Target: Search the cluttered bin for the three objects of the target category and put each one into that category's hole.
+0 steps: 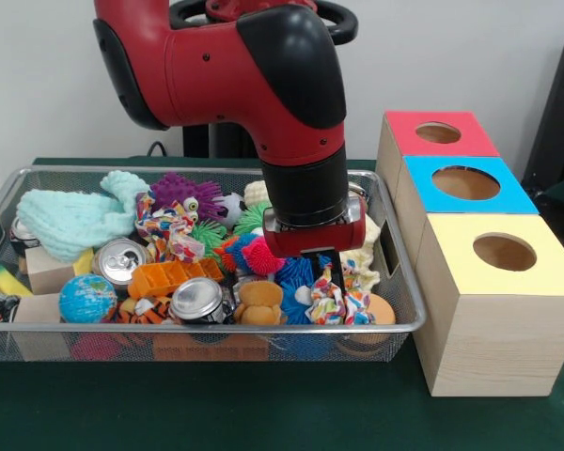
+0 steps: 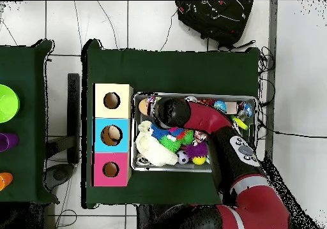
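Observation:
A wire bin point(image 1: 216, 328) holds a heap of mixed objects. My gripper point(image 1: 321, 272) hangs low in the bin's right part, right over a multicoloured rope toy point(image 1: 336, 303) and beside a blue spiky ball point(image 1: 296, 272). The arm's red wrist hides how it closes. Beside the bin stand three wooden boxes with round holes: red top point(image 1: 438, 132), blue top point(image 1: 465, 182), yellow top point(image 1: 504, 252). In the overhead view the arm point(image 2: 191, 115) covers the gripper above the bin point(image 2: 254, 99), and the boxes point(image 2: 112, 135) lie to the left.
Also in the bin: two drink cans point(image 1: 122, 258) point(image 1: 197, 299), a globe ball point(image 1: 87, 298), a mint cloth point(image 1: 75, 216), a purple spiky toy point(image 1: 183, 193), an orange tray piece point(image 1: 174, 274), a brown plush point(image 1: 260, 303). A black bag point(image 2: 214, 19) lies beyond the table.

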Motion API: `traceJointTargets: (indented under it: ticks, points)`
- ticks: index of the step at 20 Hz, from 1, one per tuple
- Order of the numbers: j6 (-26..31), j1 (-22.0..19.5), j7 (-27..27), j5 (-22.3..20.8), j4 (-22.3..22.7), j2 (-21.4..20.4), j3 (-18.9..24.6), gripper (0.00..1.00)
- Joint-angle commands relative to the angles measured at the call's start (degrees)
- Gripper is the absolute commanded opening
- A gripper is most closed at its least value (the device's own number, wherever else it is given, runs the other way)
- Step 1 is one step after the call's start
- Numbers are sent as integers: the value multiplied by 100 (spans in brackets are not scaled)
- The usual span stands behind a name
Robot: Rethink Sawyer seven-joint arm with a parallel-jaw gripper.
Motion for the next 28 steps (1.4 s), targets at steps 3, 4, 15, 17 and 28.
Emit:
traceJointTargets:
  ticks: [3, 4, 15, 17, 28]
  points:
    - [79, -50, -162, -306, -213, -80, 386, 0]
    - [123, -36, -155, -301, -200, -129, 371, 0]
    - [724, 101, -71, -199, 27, -871, 232, 0]
    - [774, 113, -55, -189, 54, -945, 222, 0]
    - [1011, 120, -44, -162, 72, -1154, 206, 0]
